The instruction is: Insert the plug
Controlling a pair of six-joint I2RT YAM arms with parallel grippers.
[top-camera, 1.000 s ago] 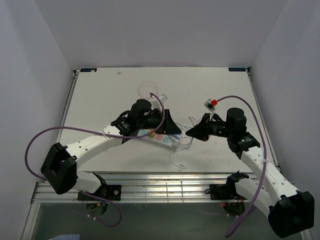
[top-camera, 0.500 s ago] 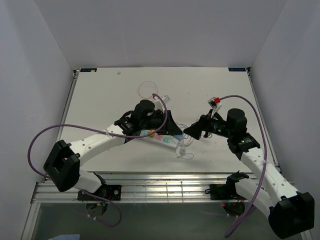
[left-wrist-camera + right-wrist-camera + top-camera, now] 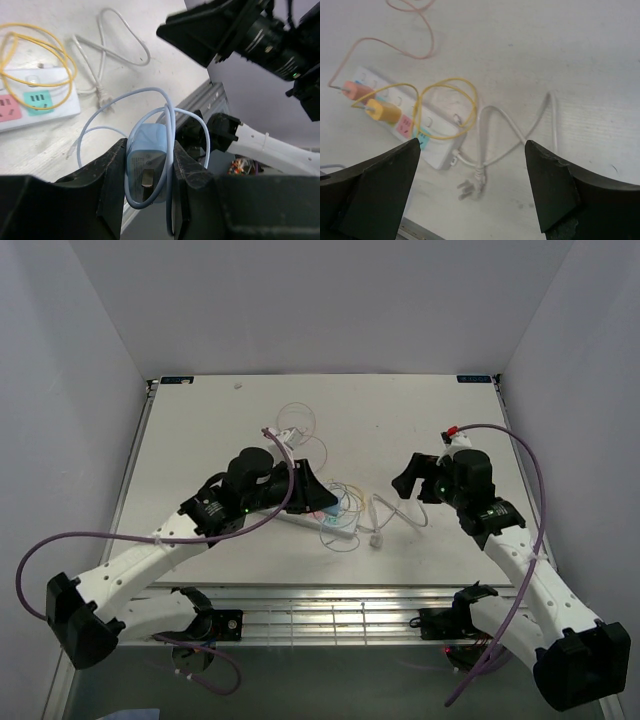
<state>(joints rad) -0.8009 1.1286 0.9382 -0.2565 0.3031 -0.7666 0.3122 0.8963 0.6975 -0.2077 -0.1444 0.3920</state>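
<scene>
The pale-blue plug (image 3: pixel 147 150) is lifted off the desk (image 3: pixel 200 430), pinched by its sides in the left jaws with its own cable looped round it. That side grip, I judge, leaves its business end free for a socket. The white power strip (image 3: pixel 437 142) lies mid-desk close by, with a yellow plug (image 3: pixel 382 111) and a pink plug (image 3: pixel 357 91) seated in it. The right jaws gape wide, holding nothing, to the right of the strip, perhaps to steady it.
</scene>
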